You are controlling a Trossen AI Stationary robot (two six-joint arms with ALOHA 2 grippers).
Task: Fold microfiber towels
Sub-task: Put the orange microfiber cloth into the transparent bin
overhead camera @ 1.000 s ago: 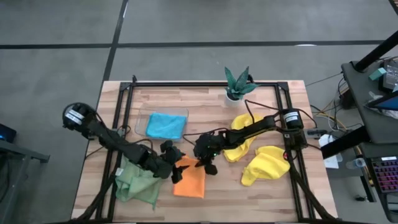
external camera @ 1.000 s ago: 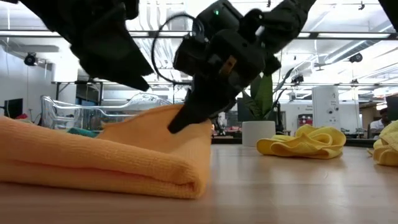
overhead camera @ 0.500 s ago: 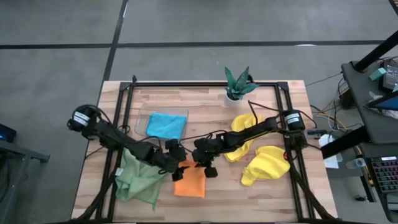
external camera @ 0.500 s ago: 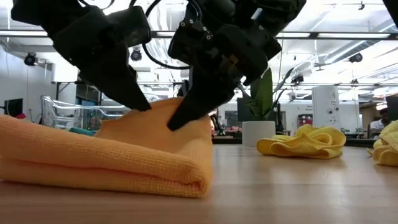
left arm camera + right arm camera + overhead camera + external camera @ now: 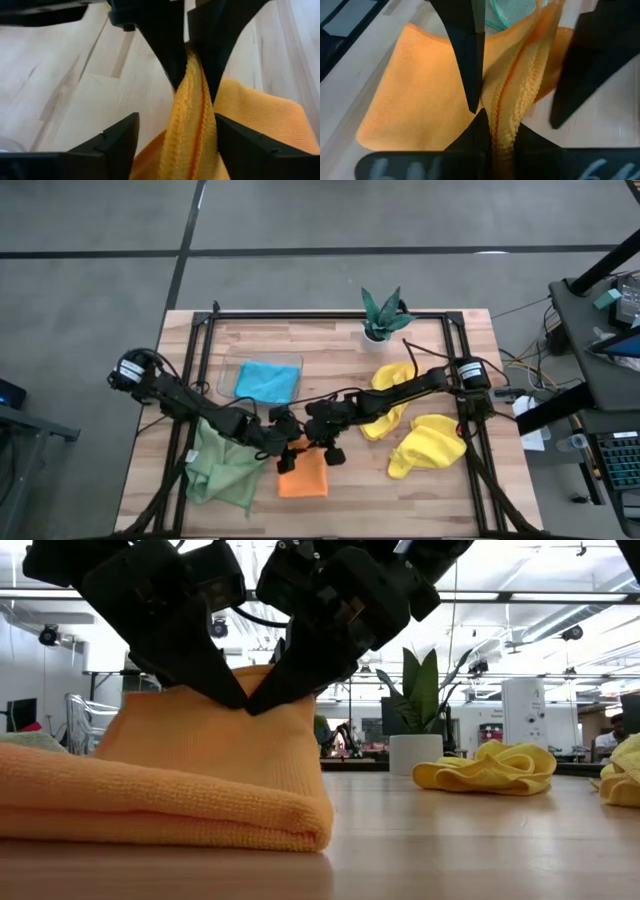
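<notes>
Whereas a second earlier the left gripper [image 5: 283, 438] stood off to the green-towel side of the orange microfiber towel [image 5: 304, 472] and only the right gripper [image 5: 320, 442] pinched its raised edge, both grippers now meet at that edge, and the low view shows the lifted fold standing taller and squarer than before. Right gripper: fingers pressed together on the doubled orange edge, the layers squeezed between the pads [image 5: 470, 60] in its wrist view. Left gripper: fingers [image 5: 117, 145] about half open on either side of the same hanging edge, not closed on it. Orange towel: soft, finely ribbed pile with a stitched hem, its lower part lying as a flat folded rectangle on the pale wooden butcher-block table [image 5: 330, 365], its upper flap drawn up into a tent. Relative to the orange towel: the crumpled pale green microfiber towel [image 5: 222, 472] lies just beside it under the left arm; the bright blue microfiber towel [image 5: 266, 381] lies beyond it in a clear shallow plastic tray [image 5: 232, 364]; two rumpled yellow microfiber towels [image 5: 428, 447] [image 5: 388, 406] lie well apart on the right arm's side; a small teal-leaved plant in a white pot [image 5: 381, 314] stands at the far table edge.
</notes>
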